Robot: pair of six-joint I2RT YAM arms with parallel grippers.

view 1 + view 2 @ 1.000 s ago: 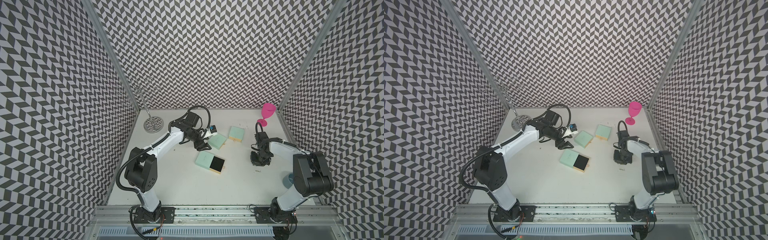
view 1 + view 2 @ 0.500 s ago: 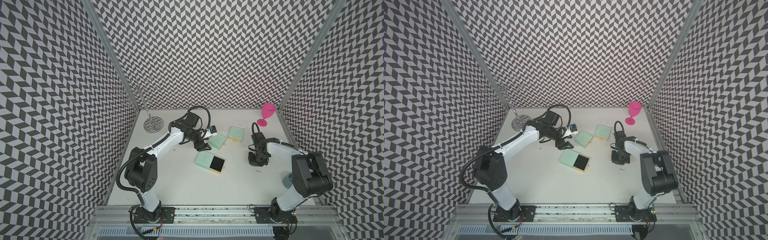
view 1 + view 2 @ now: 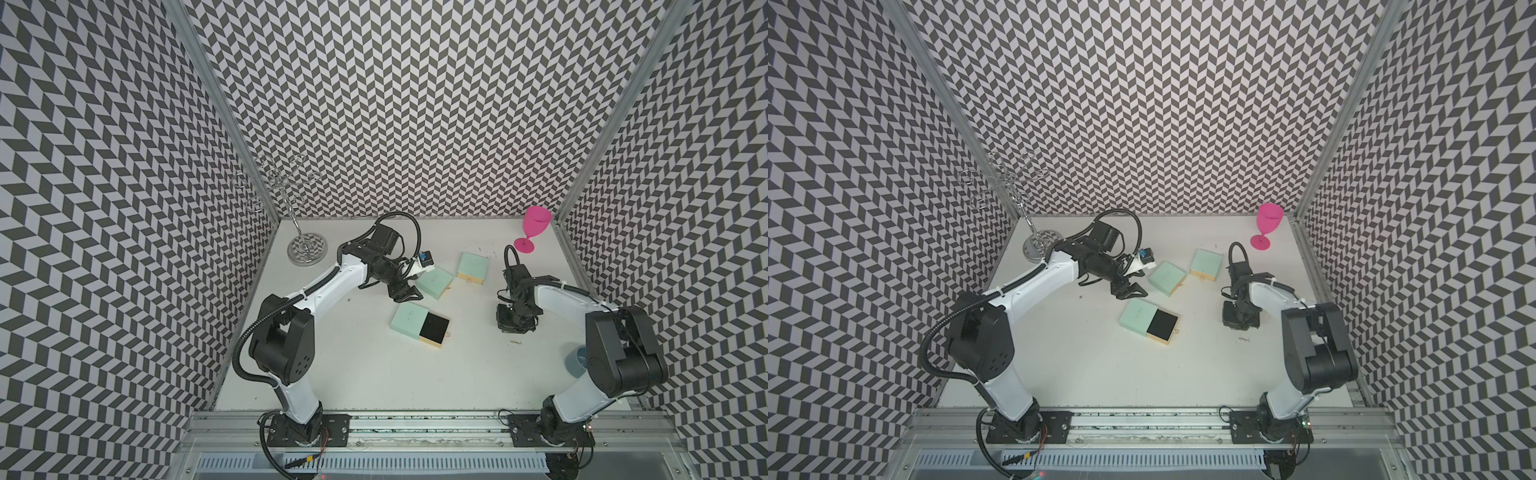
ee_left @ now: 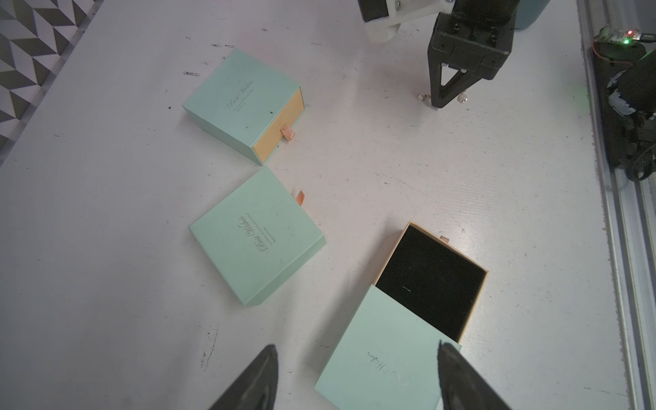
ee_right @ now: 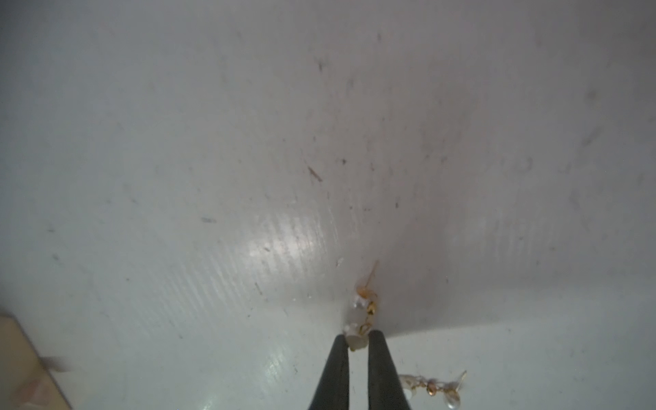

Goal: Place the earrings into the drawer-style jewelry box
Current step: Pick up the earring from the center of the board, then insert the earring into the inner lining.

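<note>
Right wrist view | right jaws nipped narrow on earring (image 5: 356, 341), lower centre of frame | left jaws apart, empty | risk: tip-only hold, may slip on lift toward open drawer (image 4: 429, 280)

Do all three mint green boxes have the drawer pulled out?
No: only one box has its black-lined drawer pulled out, while the other two boxes are closed.
</note>
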